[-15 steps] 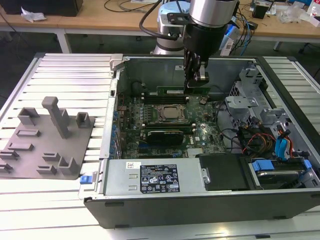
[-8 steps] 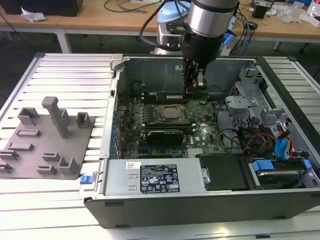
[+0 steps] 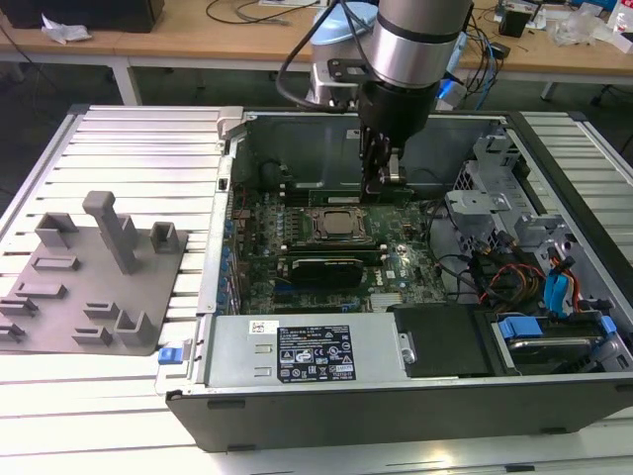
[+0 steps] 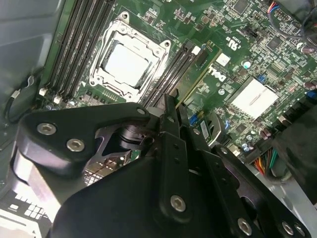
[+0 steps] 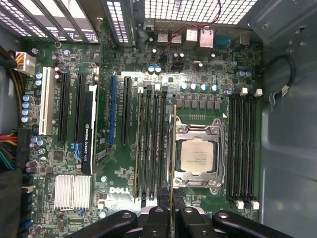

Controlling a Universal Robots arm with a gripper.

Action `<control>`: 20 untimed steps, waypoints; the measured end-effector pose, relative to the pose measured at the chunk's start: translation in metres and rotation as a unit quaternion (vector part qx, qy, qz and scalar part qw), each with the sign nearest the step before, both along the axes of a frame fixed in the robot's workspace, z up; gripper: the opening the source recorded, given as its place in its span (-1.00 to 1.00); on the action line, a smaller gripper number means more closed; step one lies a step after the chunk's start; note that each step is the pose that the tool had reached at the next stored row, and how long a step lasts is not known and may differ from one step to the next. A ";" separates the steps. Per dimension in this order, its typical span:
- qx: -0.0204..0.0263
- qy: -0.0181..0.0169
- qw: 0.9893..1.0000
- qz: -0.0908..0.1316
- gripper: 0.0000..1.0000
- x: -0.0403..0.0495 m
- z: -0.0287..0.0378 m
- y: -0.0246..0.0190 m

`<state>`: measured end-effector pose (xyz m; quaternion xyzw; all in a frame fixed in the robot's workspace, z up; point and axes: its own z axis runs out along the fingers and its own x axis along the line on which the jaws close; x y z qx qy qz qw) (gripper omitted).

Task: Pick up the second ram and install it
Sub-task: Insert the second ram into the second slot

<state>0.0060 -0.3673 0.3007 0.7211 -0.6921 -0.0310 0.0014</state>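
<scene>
The second ram [image 5: 173, 153], thin green stick, stands edge-on beside the processor socket [image 5: 197, 155].

Robotics/electronics lab. Open computer case [image 3: 396, 396] lies on a slotted aluminium desk [image 3: 129, 129] at frame centre, motherboard [image 3: 326, 247] exposed, grey fixture plate [image 3: 89, 287] at left. Along the top edge: wooden benches [image 3: 198, 35] strewn with cables [image 3: 247, 12] and small gear. Industrial arm [image 3: 415, 40] drops in from top centre.
</scene>
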 end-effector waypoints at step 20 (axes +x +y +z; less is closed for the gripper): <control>0.000 0.000 1.000 0.000 -0.72 -0.0117 -0.0158 -0.0073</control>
